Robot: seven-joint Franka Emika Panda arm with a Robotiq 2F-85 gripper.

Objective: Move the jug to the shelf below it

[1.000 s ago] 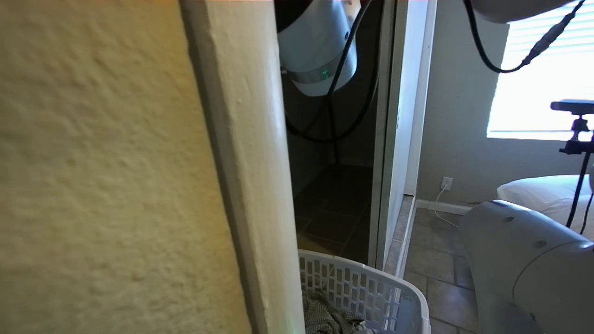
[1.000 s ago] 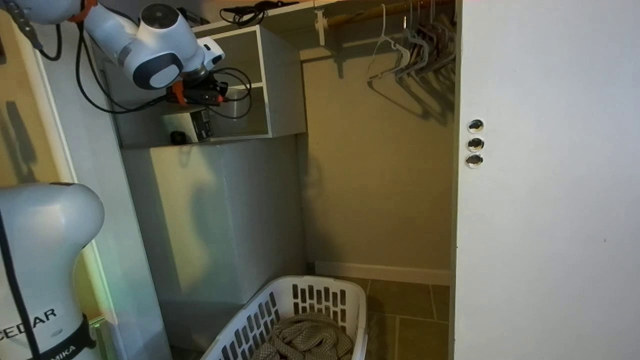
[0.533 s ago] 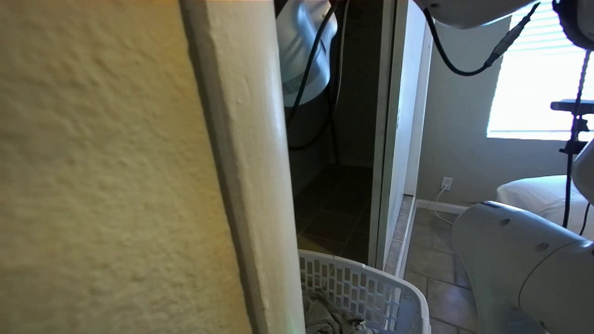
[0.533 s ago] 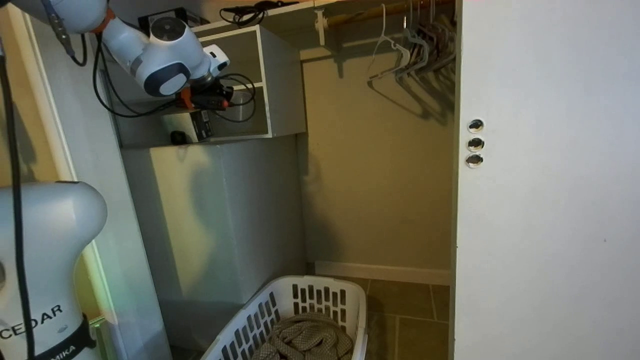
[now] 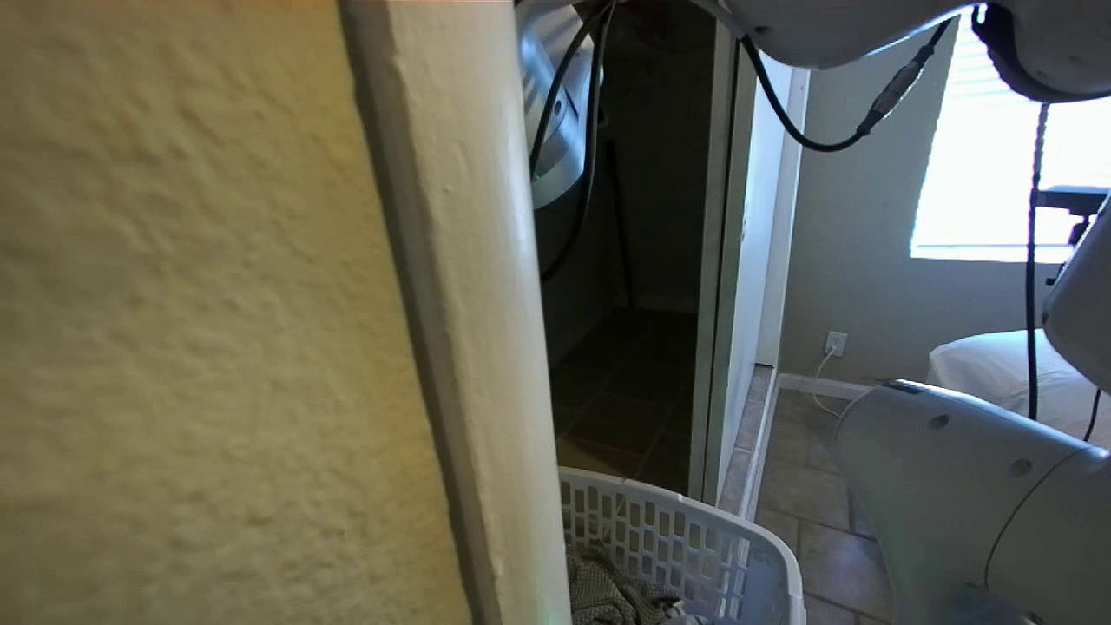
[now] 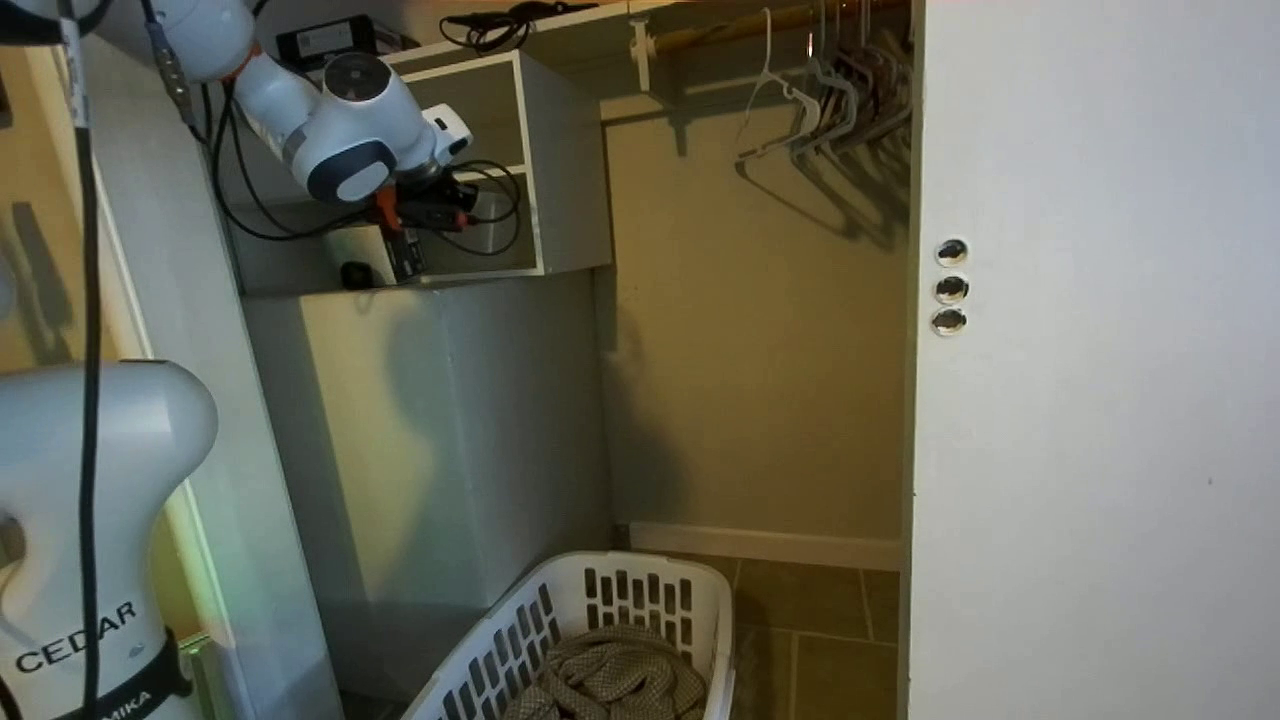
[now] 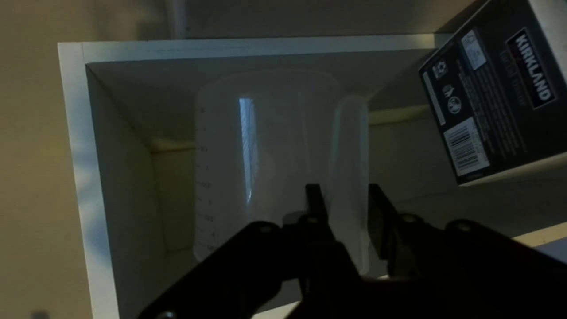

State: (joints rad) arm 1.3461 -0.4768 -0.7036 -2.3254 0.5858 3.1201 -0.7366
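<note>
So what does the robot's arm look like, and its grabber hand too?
The arm is smooth, white and rounded, with dark round caps, orange strips and black cables. A thick lower part says CEDAR in dark letters. The gripper is black, with slim straight fingers and round bolts at its joints.

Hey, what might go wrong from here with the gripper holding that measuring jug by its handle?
Gripped only by its handle, the measuring jug might twist or slip in the gripper.
The Kirkland box to its right in the wrist view could get knocked.
The black cable loop, near the edge of the shelf unit in an exterior view, might snag.
</note>
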